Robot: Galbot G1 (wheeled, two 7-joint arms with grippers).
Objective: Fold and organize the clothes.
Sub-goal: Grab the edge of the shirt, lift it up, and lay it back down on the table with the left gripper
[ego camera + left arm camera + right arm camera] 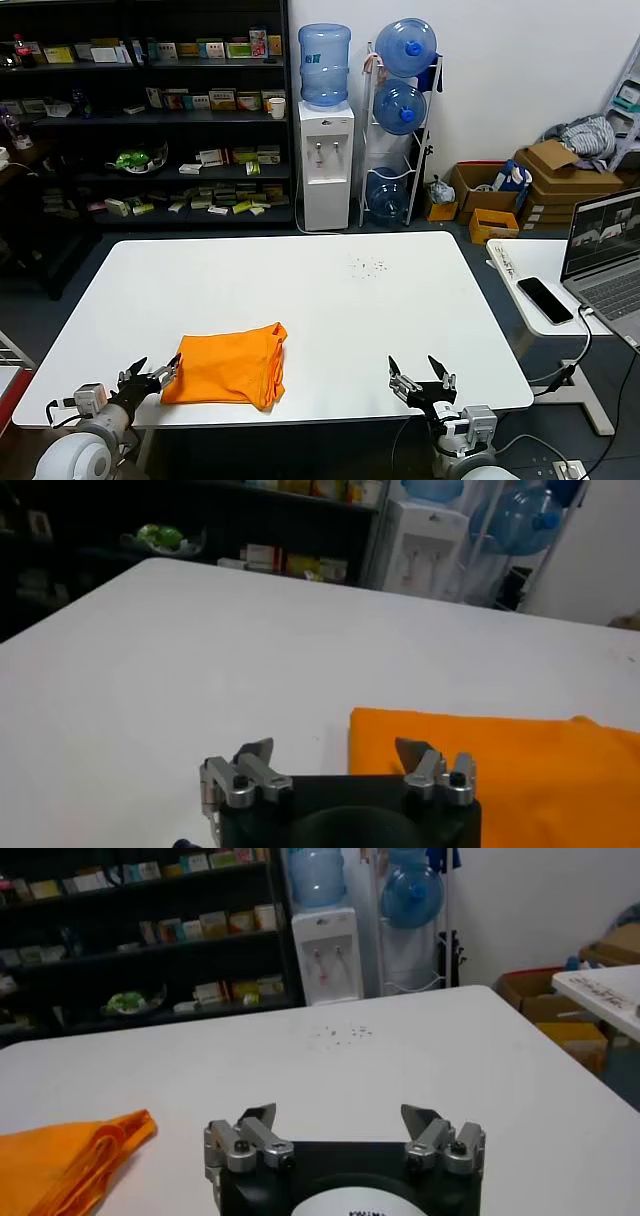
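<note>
**Folded orange shirt lying at the near left of the table, both grippers hanging open**

A bright orange cotton T-shirt (229, 365) is lying folded into a soft, roughly square bundle on the smooth white rectangular table (330, 300), close to its near edge and on the robot's left. Its top face is showing as flat, matte cloth; the stacked layered edges are bunching at the side facing the table's middle, where they are curling slightly. No lettering is showing on the exposed face.

The left gripper (150, 378), a black block with metal-jointed dark pointed fingers, is sitting at the near table edge just beside the shirt's near-left corner, its fingers spread apart and holding nothing. In the left wrist view one finger (418, 756) is overlapping the shirt's straight folded edge (500, 780); whether it touches the cloth cannot be told.

The right gripper (422, 378) is hovering at the near edge on the robot's right, well apart from the shirt, its fingers likewise spread and empty.

A cluster of small dark specks (368, 266) is dotting the far part of the tabletop.
</note>
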